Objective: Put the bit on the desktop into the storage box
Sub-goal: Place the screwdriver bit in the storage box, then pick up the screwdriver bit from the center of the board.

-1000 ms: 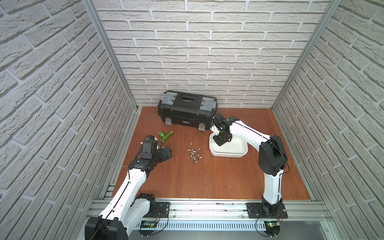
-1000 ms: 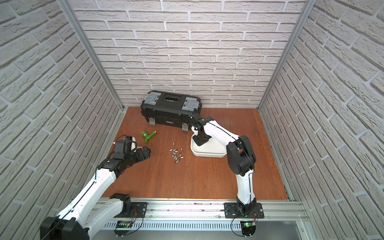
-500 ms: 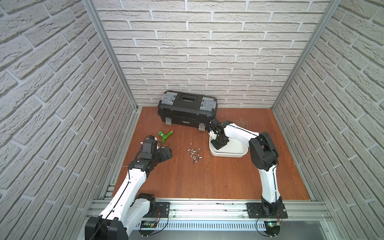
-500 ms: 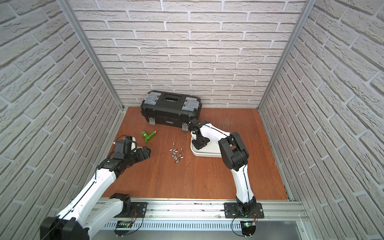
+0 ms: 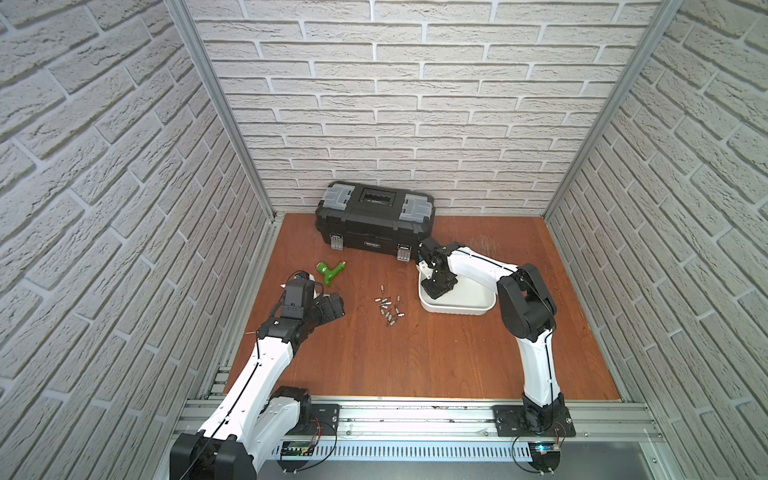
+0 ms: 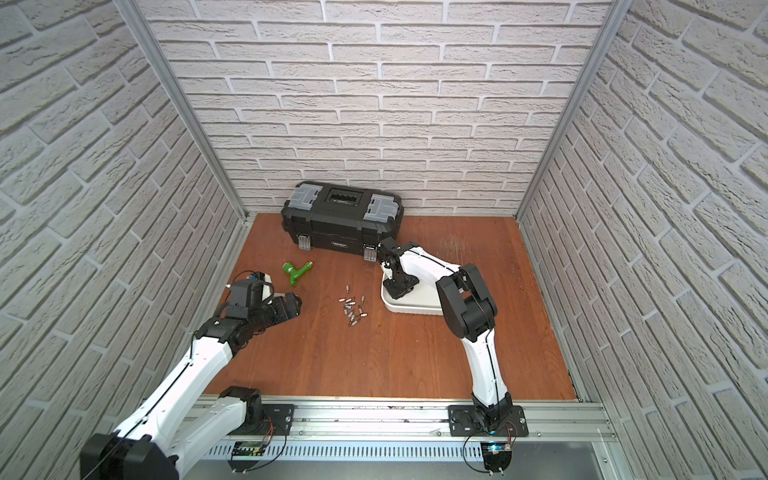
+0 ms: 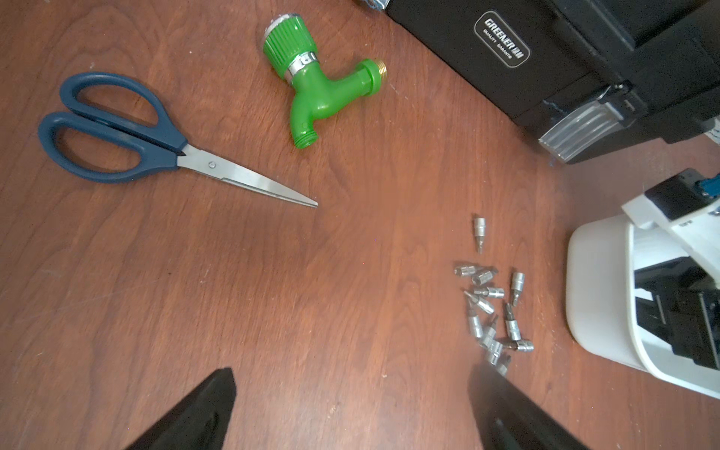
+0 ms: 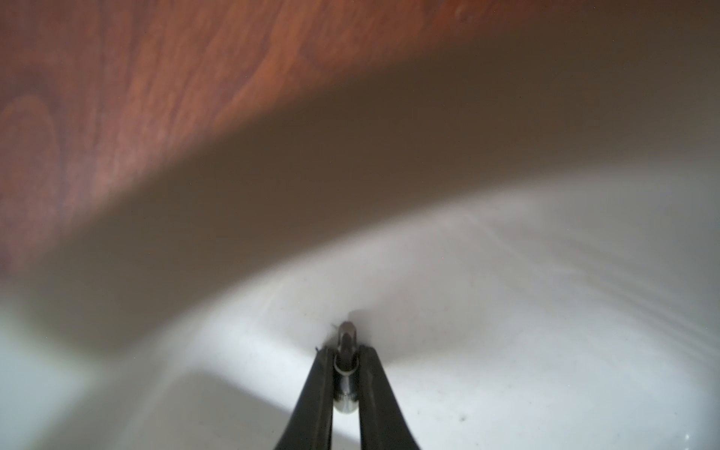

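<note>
Several small silver bits (image 5: 388,305) (image 6: 353,307) (image 7: 491,307) lie in a loose pile on the reddish-brown desktop (image 5: 415,353). The white storage box (image 5: 457,309) (image 6: 415,309) (image 7: 596,296) stands just right of the pile. My right gripper (image 5: 436,286) (image 6: 399,289) (image 8: 345,348) reaches down inside the box, shut on one bit (image 8: 345,374), whose tip is close to the box's white floor (image 8: 506,350). My left gripper (image 5: 336,307) (image 6: 293,307) (image 7: 350,374) hovers open above the desktop, left of the pile, with nothing between its fingers.
A black toolbox (image 5: 374,224) with grey lid compartments stands at the back wall, close behind the box. A green plastic tap (image 5: 328,272) (image 7: 323,89) and blue-handled scissors (image 7: 136,136) lie near my left arm. A silver rail (image 5: 415,415) runs along the front edge.
My right gripper has sunk lower into the storage box with the bit, and the arm's elbow has shifted a little left. The left arm has not moved.
</note>
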Robot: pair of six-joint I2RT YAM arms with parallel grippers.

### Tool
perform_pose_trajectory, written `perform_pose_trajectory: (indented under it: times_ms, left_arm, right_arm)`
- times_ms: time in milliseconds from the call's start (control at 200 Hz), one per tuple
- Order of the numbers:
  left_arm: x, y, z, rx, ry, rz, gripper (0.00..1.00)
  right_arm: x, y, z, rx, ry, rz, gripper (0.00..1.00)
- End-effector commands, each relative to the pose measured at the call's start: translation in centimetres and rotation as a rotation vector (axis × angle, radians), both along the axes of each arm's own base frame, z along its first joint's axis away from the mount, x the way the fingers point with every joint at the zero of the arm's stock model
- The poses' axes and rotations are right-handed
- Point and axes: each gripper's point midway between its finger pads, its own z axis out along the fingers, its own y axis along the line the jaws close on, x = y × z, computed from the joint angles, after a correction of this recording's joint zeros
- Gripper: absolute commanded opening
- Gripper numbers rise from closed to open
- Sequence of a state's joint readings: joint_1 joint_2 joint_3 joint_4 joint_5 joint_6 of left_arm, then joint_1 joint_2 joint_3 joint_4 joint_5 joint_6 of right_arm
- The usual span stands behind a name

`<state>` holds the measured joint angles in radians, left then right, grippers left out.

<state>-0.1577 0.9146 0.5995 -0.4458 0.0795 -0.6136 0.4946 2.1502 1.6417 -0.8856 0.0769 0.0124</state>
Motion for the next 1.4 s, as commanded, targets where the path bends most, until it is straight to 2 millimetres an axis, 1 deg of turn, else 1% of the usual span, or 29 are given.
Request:
perform_pose_trajectory:
  times_ms: [0,85,185,360,590,795,850,860,875,950,1040,1165,1245,1395]
  left_arm:
    - [0.2,-0.2,0.3,0.004,-0.017,-0.013,0.98]
    - [0.2,-0.1,0.3,0.003,-0.016,-0.012,0.98]
    - [0.3,-0.1,0.3,0.005,-0.016,-0.011,0.98]
    - [0.3,-0.1,0.3,0.007,-0.015,-0.012,0.98]
    - [0.4,-0.2,0.5,0.006,-0.018,-0.017,0.98]
    - [0.6,-0.3,0.8,0.001,-0.022,-0.022,0.98]
    - [0.6,-0.4,0.9,-0.002,-0.024,-0.020,0.98]
    - [0.6,-0.4,0.9,-0.003,-0.025,-0.021,0.98]
    - [0.6,-0.4,1.0,-0.003,-0.026,-0.020,0.98]
    - [0.7,-0.4,0.9,-0.005,-0.025,-0.021,0.98]
    - [0.7,-0.5,0.7,-0.008,-0.020,-0.023,0.98]
    - [0.8,-0.7,0.4,-0.015,-0.011,-0.026,0.98]
    - [0.8,-0.9,0.3,-0.017,-0.009,-0.032,0.98]
    - [0.7,-1.0,0.1,-0.016,-0.005,-0.036,0.98]
  right_arm:
    - [-0.5,0.0,-0.6,0.001,0.012,-0.002,0.24]
    - [-0.3,0.0,0.0,0.005,-0.002,-0.001,0.35]
    - [-0.2,0.0,0.5,0.007,-0.013,0.002,0.41]
    - [0.1,0.0,1.5,0.014,-0.037,0.003,0.55]
    - [0.3,-0.1,3.4,0.020,-0.076,0.002,0.65]
    - [0.2,-0.3,6.2,0.033,-0.125,0.003,0.70]
    - [0.0,-0.3,6.3,0.032,-0.122,0.004,0.71]
    - [0.0,-0.2,7.3,0.042,-0.142,0.005,0.71]
    - [0.0,-0.2,7.8,0.049,-0.152,0.005,0.71]
    - [-0.2,-0.1,8.9,0.053,-0.168,0.012,0.72]
    - [-0.4,0.5,10.1,0.063,-0.189,0.026,0.72]
    - [-0.6,2.2,11.7,0.079,-0.215,0.056,0.72]
    - [-0.7,3.7,12.6,0.093,-0.231,0.082,0.72]
    - [-0.8,7.0,13.2,0.124,-0.240,0.123,0.73]
